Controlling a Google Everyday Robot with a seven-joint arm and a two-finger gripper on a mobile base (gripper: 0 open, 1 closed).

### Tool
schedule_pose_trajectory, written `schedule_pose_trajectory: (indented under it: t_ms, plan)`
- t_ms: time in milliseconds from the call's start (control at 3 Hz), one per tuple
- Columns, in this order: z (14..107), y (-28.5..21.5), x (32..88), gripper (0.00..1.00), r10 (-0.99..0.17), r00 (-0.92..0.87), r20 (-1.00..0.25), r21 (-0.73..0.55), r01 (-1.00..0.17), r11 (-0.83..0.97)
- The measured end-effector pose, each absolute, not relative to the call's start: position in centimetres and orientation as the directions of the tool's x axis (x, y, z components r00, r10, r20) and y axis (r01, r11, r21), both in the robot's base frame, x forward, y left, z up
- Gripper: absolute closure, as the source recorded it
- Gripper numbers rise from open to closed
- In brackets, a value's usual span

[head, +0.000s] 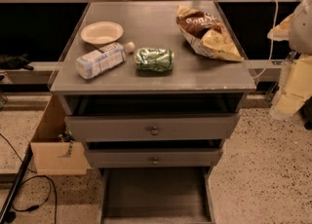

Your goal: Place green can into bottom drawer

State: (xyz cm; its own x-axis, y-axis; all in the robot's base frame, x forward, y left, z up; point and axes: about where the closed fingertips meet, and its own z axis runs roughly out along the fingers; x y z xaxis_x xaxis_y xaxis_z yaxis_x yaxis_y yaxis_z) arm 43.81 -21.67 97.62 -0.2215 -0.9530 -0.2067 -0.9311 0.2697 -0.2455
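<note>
The green can (154,59) lies on its side near the front middle of the grey cabinet top (146,23), just right of a clear water bottle. The bottom drawer (156,194) is pulled out below the two upper drawers, and its flat dark floor holds nothing. My arm shows at the right edge of the camera view. The gripper (288,94) hangs there beside the cabinet, to the right of and higher than the can, apart from it and holding nothing I can see.
A clear water bottle (101,60) lies on its side left of the can. A pale bowl (101,32) sits behind it. A chip bag (207,32) lies at the back right. The two upper drawers (154,129) are slightly pulled out. A cardboard box (56,142) stands on the floor at left, with cables nearby.
</note>
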Motion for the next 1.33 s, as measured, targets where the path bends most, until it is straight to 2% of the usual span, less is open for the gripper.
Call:
schedule_pose_trajectory:
  t_ms: [333, 667, 1000, 1333]
  plan:
    - [97.6, -21.7, 43.8, 0.00, -0.953, -0.221, -0.207, -0.246, -0.931, 0.270]
    - [97.3, -20.4, 44.9, 0.00, -0.934, -0.216, -0.286, -0.261, -0.920, 0.293]
    - [97.7, -18.5, 47.0, 0.00, -0.892, -0.189, -0.411, -0.281, -0.905, 0.321]
    - [99.4, -15.7, 50.5, 0.00, -0.803, -0.134, -0.581, -0.315, -0.872, 0.374]
